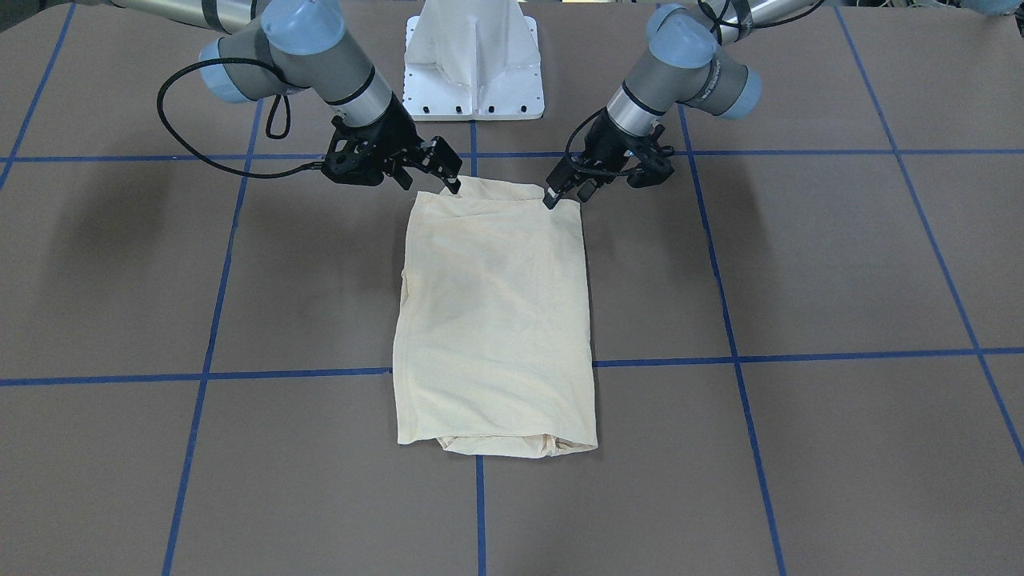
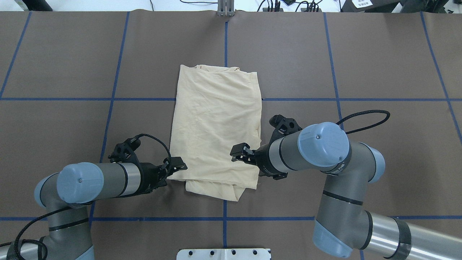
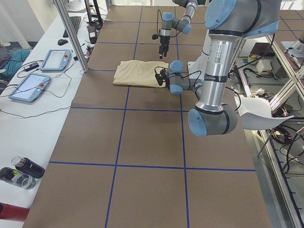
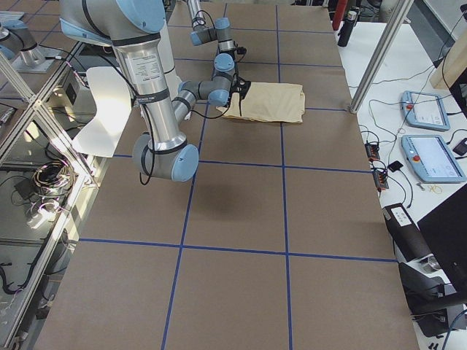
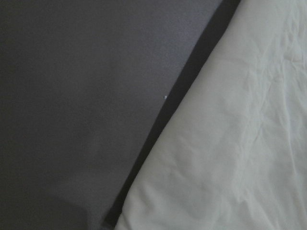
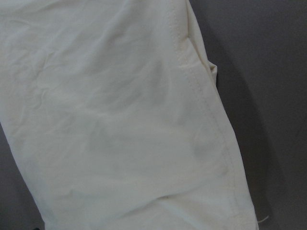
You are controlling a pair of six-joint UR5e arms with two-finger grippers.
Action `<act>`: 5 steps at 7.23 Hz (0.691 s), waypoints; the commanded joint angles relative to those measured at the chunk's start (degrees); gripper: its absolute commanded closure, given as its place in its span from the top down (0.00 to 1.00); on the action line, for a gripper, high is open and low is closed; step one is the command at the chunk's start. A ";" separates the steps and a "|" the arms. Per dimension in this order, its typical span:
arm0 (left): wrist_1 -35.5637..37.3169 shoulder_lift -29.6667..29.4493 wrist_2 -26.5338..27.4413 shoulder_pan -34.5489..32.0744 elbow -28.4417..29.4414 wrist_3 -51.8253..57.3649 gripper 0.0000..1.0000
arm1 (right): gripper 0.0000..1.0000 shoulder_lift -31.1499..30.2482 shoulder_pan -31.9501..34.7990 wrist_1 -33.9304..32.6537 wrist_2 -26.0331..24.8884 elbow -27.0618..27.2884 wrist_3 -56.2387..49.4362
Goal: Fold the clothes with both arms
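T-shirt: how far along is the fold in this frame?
Done: the T-shirt lies on the table as a narrow rectangle, no sleeve showing. In hand: the left end effector and right end effector sit at its robot-side corners; both open, not gripping it. Left: probably folding that end over towards the far end.

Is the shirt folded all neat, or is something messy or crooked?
Mostly neat, but the end of the T-shirt nearest the robot is uneven. A lower layer pokes out past the top layer, and that edge slants instead of running straight. Nothing looks torn or spilled.
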 commanded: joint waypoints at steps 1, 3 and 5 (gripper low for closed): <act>0.11 -0.02 0.01 0.11 0.06 0.02 0.95 | 1.00 -0.28 0.18 0.00 0.19 0.03 -0.15; 0.11 -0.11 0.01 0.11 0.58 0.02 0.95 | 1.00 -0.28 0.36 0.00 0.28 0.12 -0.16; 0.11 -0.11 0.01 0.11 0.68 0.02 0.95 | 1.00 -0.63 0.45 0.00 0.54 0.21 -0.24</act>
